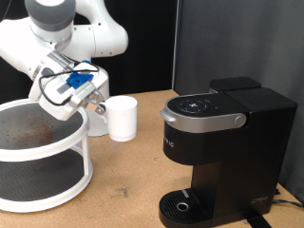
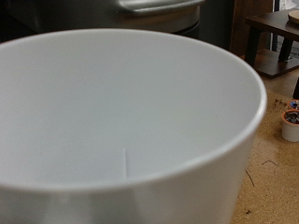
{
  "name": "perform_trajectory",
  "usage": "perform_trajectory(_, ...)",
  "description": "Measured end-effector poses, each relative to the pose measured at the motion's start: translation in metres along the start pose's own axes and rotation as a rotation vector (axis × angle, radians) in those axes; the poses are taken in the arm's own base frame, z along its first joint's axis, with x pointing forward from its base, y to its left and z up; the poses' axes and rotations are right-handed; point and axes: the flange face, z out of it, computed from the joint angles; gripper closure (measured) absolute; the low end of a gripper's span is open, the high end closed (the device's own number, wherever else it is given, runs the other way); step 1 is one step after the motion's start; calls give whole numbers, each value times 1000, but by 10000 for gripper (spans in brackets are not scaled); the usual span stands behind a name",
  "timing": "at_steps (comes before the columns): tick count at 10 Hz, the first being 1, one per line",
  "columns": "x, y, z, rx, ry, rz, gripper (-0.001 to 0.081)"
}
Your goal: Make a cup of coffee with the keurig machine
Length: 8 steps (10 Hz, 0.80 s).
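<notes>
Gripping end effector (image 1: 98, 107) hangs from the white arm beside the cup (image 1: 123, 118), its dark fingers reaching to the cup's side; whether they clasp the handle cannot be told from the exterior view, and the fingers do not show in the wrist view. That wrist view is almost filled by the cup's smooth, glossy white rim and hollow inside (image 2: 121, 112), plain apart from one thin vertical line low on the inner wall.

In the exterior view the cup is a short, straight-sided white cylinder standing upright on the table (image 1: 133, 171), a pale wood-grain surface, near its far edge. Just beside it, toward the table's left edge in that view, stands a round two-tier white rack (image 1: 38, 157) with dark, mesh-like shelves.

Toward the table's right edge sits the keurig machine (image 1: 223, 142), a matte black box with a rounded brew head, a silver-grey band around the lid and small lit symbols on top, too small to read. Its round drip tray (image 1: 182, 204) lies at the base.

In the wrist view a small pod (image 2: 292, 124) rests on the table.
</notes>
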Motion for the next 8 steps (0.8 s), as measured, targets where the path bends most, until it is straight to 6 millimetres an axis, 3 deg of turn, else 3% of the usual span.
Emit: perform_trajectory(8,-43,35,88,-144,-113,21,738)
